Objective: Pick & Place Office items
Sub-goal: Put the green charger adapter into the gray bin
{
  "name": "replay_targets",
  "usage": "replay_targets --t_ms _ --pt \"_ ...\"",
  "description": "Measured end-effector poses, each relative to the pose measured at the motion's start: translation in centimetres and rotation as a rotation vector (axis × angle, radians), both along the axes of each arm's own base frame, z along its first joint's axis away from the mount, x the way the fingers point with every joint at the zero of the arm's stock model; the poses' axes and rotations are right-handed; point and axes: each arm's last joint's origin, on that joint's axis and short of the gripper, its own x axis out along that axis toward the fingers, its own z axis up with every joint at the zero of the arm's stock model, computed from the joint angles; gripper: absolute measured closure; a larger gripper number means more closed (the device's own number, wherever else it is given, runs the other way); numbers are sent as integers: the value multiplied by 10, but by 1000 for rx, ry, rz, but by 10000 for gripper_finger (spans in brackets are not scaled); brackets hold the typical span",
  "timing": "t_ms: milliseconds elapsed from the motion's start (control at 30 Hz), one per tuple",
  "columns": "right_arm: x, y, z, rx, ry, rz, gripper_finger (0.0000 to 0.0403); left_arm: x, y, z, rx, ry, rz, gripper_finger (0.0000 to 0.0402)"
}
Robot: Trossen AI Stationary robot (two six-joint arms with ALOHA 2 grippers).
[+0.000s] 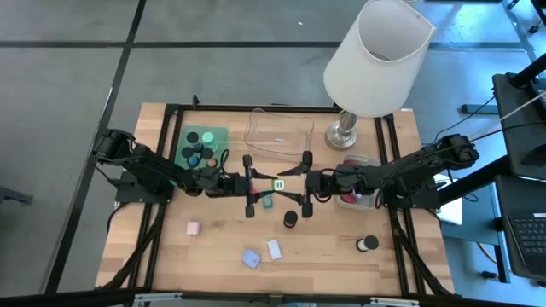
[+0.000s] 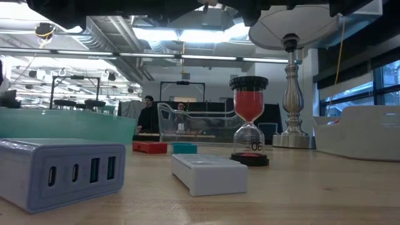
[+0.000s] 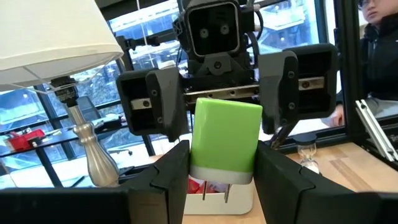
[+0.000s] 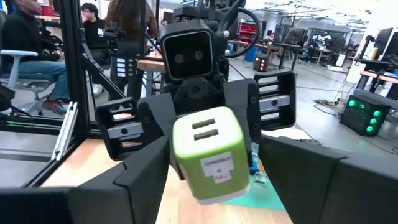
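A green charger cube with a white pronged base (image 3: 224,140) hangs in mid-air over the table's middle (image 1: 278,184). My left gripper (image 1: 256,184) is shut on it. My right gripper (image 1: 300,184) faces it from the right, open, with one finger on either side of the cube (image 4: 208,158) and wooden table showing in the gap. On the table lie a teal block (image 1: 267,202), a black cylinder (image 1: 290,220), a pink block (image 1: 193,228), a light-blue block (image 1: 251,258), a pale block (image 1: 274,249) and a black disc (image 1: 367,244). My left gripper pinches the charger's green body (image 3: 239,176) between its two fingers (image 3: 171,177), one on each side face. It comes in level from the table's left. The cube is lifted clear of the table, with its USB-port end up and its prongs pointing down.
A green tray with black discs (image 1: 213,135) sits far left and a clear tray (image 1: 277,130) far centre. The white lamp (image 1: 375,60) stands far right, with a grey tray holding red things (image 1: 368,203) under my right arm. The low view shows a white USB hub (image 2: 62,169) and an hourglass (image 2: 250,119). People sit beyond the table.
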Motion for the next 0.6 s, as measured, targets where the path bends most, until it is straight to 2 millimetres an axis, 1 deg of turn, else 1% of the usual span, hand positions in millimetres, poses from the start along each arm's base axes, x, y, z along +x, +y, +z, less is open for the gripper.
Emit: replay_targets --t_ms 233,500,600 --pt "0 -1 0 1 -3 -3 173 0 1 1 -6 -16 -18 257" --pt "0 -1 1 -8 -6 -9 235 0 2 2 -19 -20 -12 257" --pt "0 -1 1 -27 -6 -8 252 0 2 2 -23 -21 -12 257"
